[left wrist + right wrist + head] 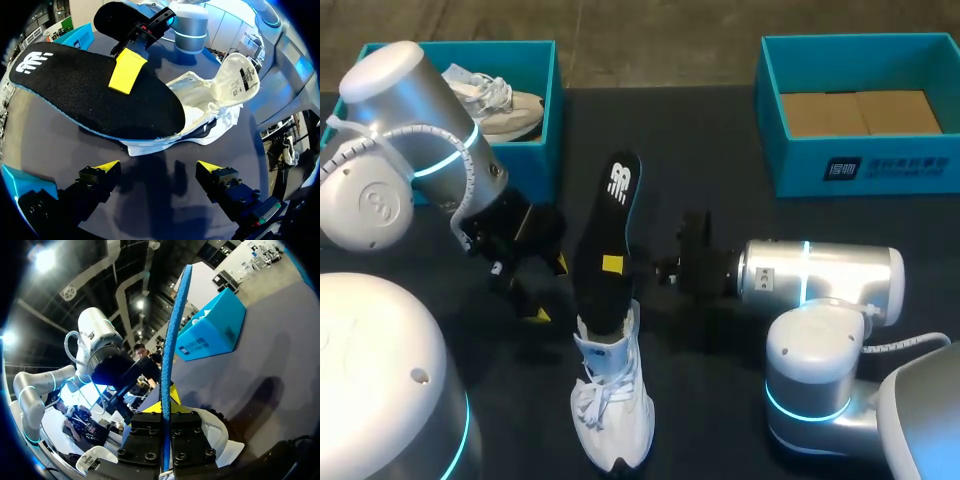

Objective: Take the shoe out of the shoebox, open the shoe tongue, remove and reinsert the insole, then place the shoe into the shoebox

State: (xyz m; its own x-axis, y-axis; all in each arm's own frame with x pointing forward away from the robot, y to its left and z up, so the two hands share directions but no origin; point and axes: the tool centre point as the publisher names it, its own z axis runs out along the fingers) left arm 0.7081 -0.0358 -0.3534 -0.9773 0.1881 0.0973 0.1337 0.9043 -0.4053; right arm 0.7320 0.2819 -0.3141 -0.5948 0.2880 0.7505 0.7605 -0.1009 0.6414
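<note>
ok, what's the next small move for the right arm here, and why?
Probably push the insole further into the white shoe. The right gripper is shut on its edge, and one end sits inside the shoe's opening. The left gripper hangs open beside the shoe, holding nothing.

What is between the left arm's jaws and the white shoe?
Nothing but bare dark table, as the left wrist view shows; the shoe lies just ahead.
</note>
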